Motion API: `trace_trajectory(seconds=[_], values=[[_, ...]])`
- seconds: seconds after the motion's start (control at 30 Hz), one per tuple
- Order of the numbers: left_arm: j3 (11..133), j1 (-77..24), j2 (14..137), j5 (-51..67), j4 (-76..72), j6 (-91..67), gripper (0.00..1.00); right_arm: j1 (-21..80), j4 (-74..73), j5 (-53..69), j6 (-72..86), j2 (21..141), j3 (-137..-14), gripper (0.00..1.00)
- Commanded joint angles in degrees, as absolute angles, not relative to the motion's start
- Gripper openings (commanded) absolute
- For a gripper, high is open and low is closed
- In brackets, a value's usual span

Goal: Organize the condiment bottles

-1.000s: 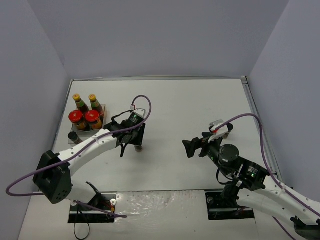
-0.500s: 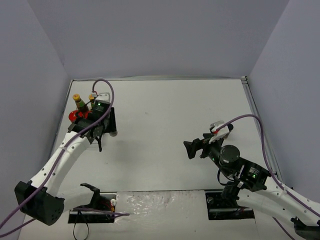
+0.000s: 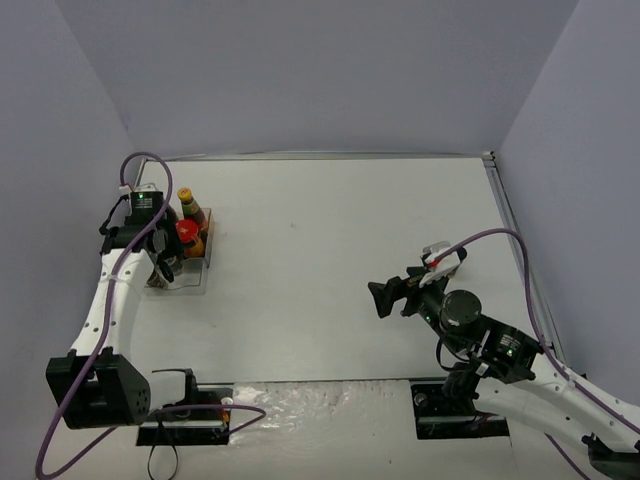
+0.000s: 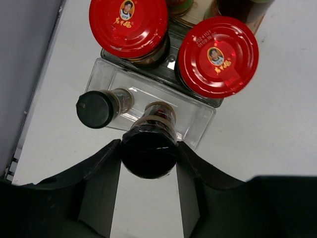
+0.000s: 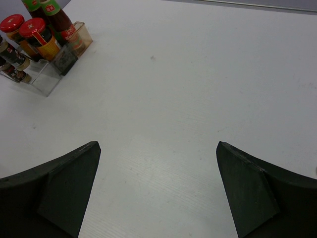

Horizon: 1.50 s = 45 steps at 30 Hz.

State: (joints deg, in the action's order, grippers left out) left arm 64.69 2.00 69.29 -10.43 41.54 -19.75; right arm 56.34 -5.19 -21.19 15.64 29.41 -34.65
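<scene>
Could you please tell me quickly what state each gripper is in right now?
Left gripper: closed on a small black-capped spice jar.
Right gripper: open, holding nothing.

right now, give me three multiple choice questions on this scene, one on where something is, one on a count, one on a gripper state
1. Where on the table does the clear rack stand?
A) at the far-left side
B) in the middle
C) beside the right arm's base

2. How many red-lidded jars show in the left wrist view?
A) one
B) two
C) four

3. What is the left gripper doing?
A) open over bare table
B) shut on a black-capped spice jar
C) shut on a red lid

Answers:
1 A, the top view shows the rack far left, well away from the middle.
2 B, two red lids sit side by side behind the front row.
3 B, its fingers press both sides of the black cap.
</scene>
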Motion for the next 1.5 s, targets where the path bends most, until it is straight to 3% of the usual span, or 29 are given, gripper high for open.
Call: trace_trajectory(seconds=[0.0, 0.3, 0.5, 0.77, 1.03, 1.27, 1.47], values=[[64.8, 4.6, 71.9, -9.1, 35.6, -19.5, 0.0, 56.3, -2.6, -21.4, 16.2, 29.2, -35.5, 1.0], [62.4, 6.6, 73.6, -11.3, 34.5, -20.4, 0.0, 56.3, -3.0, -22.2, 16.5, 27.9, -34.5, 1.0], [60.9, 6.8, 76.3, -11.3, 33.6, -21.5, 0.06, 56.3, -3.0, -22.7, 16.2, 28.5, -34.5, 1.0], [60.0, 6.8, 77.9, -10.6, 33.3, -22.7, 0.21, 56.3, -3.0, -24.5, 17.5, 28.1, -33.9, 1.0], [59.8, 6.8, 76.7, -10.9, 34.8, -23.2, 0.45, 56.3, -3.5, -28.9, 20.1, 29.5, -34.8, 1.0], [59.9, 6.8, 71.3, -10.5, 36.8, -23.8, 0.92, 56.3, -13.8, -41.6, 29.1, 32.3, -40.4, 1.0], [59.5, 6.7, 65.1, -8.5, 38.5, -24.2, 0.97, 56.2, -23.8, -55.2, 37.3, 37.9, -47.5, 1.0]])
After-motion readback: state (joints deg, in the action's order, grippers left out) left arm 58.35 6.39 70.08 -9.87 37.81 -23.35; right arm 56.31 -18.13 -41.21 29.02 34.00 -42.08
